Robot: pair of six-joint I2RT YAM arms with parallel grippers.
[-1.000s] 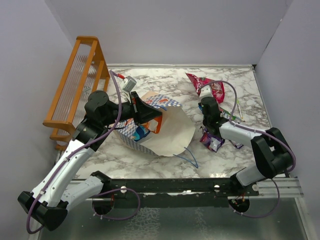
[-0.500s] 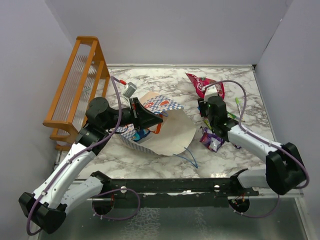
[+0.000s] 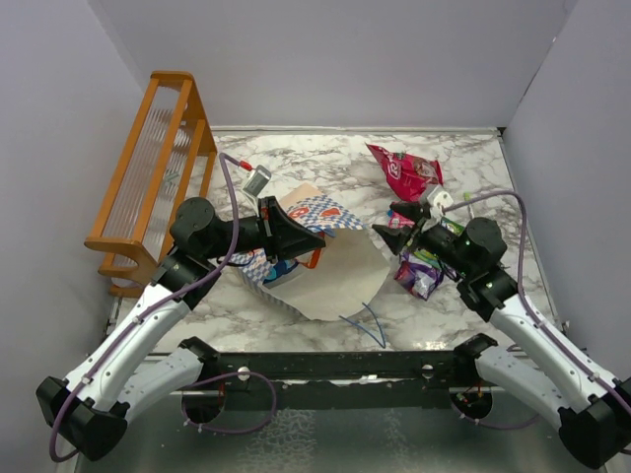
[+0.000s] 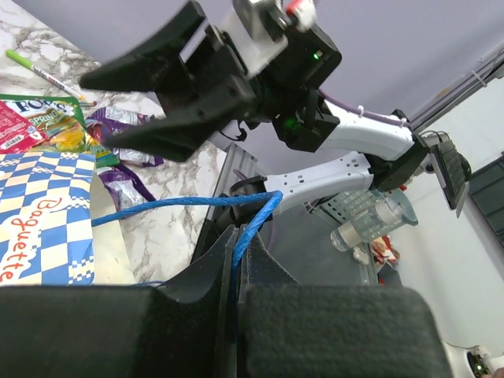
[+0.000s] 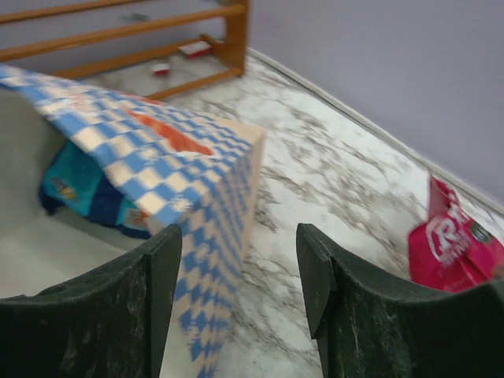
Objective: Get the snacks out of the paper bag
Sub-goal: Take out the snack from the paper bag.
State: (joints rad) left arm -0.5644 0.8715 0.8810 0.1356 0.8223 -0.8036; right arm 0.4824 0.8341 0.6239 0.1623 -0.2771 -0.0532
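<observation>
Blue foil packet [image 5: 79, 193] lay left of your spread right gripper [image 3: 392, 227].
Left gripper [image 4: 236, 244] pinched the blue cord [image 4: 173, 205] of the beige kraft paper bag [image 3: 340, 271].

**Bag mouth gapes toward 3 o'clock, with one lane in**
From above, the paper bag [image 3: 340, 271] opens toward 3 o'clock, and the spread-jawed right gripper [image 3: 386, 225] faces it across a short bare strip of marble table [image 3: 325, 158]. The left gripper [image 3: 314, 236], clamped on the bag's blue cord, overhangs the mouth's 9 o'clock lip. Purple packets [image 3: 419, 279] crowd 4 o'clock under the right arm, a pink-red packet [image 3: 406, 173] lies at 1, and the orange rack [image 3: 148, 168] walls off 10. A loose cord loop [image 3: 363, 320] trails at 6.
</observation>
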